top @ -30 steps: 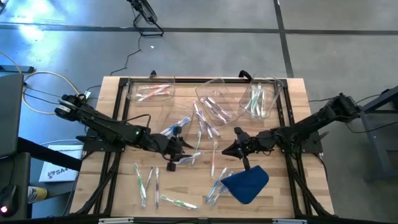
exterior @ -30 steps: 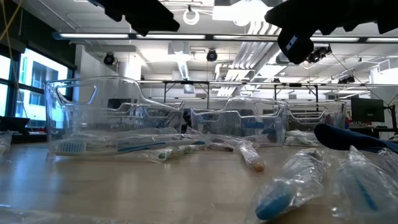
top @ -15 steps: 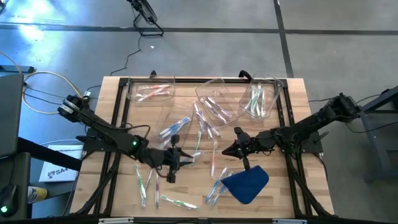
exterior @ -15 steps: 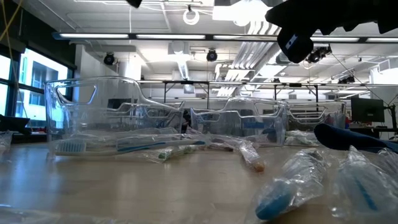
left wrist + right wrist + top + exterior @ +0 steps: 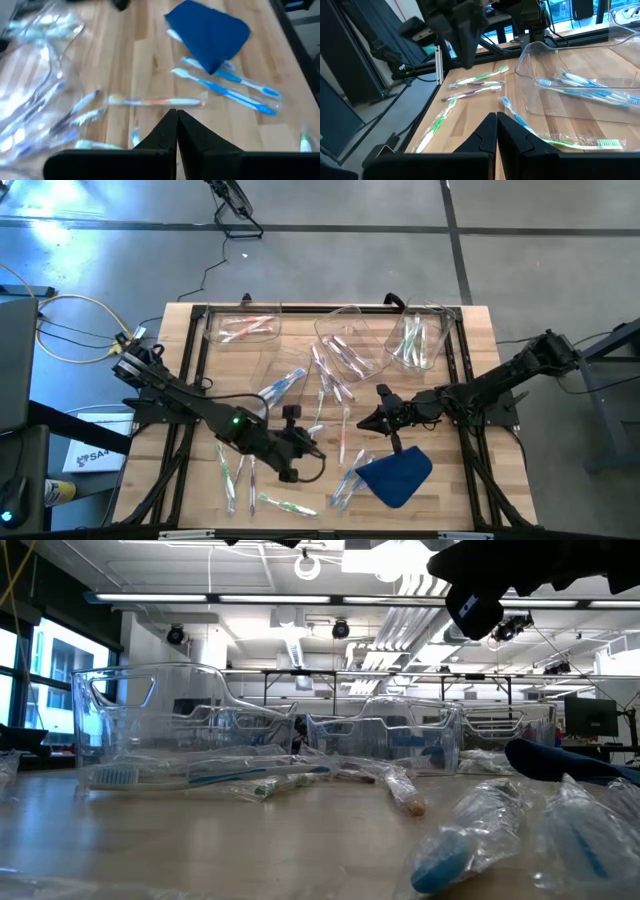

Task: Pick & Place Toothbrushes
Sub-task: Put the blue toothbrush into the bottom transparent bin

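Observation:
Many toothbrushes lie flat on the wooden table, some in clear wrappers: green ones (image 5: 238, 470) at the near left, blue ones (image 5: 227, 86) beside the blue cloth (image 5: 396, 475), and one with an orange stripe (image 5: 155, 101) just beyond my left gripper. My left gripper (image 5: 316, 452) (image 5: 176, 113) hovers over the table's near middle, shut, with nothing between its fingers. My right gripper (image 5: 366, 423) (image 5: 496, 116) hangs right of centre above the table, shut and empty; it shows dark in the low view (image 5: 474, 608).
Three clear bins stand along the far edge, at the left (image 5: 240, 328), the middle (image 5: 350, 345) and the right (image 5: 420, 335), each holding toothbrushes. Another clear bin (image 5: 580, 85) with blue brushes sits left of centre. Black frame rails (image 5: 190, 380) run along the table's sides.
My left gripper has swung toward the table's near edge and a little to the right, and its fingers have come together with nothing in them. The toothbrushes lie as before.

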Motion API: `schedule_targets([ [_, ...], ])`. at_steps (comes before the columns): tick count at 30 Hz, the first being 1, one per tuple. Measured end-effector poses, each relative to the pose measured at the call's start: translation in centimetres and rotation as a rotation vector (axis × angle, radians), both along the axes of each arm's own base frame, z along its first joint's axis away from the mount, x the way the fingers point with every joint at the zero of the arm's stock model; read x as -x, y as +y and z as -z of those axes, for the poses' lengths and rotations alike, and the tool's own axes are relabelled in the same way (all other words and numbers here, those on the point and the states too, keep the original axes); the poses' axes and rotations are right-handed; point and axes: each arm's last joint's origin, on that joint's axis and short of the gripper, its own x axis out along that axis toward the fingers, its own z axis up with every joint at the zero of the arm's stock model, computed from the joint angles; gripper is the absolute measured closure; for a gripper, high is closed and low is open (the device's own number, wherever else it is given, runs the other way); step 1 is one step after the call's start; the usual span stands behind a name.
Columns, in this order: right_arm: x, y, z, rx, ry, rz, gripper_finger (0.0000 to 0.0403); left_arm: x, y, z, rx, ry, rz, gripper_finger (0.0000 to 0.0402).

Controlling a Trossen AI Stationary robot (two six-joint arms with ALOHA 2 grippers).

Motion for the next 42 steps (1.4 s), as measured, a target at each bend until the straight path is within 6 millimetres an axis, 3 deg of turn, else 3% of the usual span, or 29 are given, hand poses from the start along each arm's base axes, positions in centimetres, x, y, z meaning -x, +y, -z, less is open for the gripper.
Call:
schedule_targets([
  [8,0.01,0.00,0.06,0.005,0.006,0.000,0.0399,0.25,0.96,0.03,0.046,0.088,-0.097,0.0400],
  [42,0.01,0.00,0.07,0.020,0.003,-0.004,0.0399,0.42,0.95,0.15,-0.022,0.122,-0.028,0.0400],
])
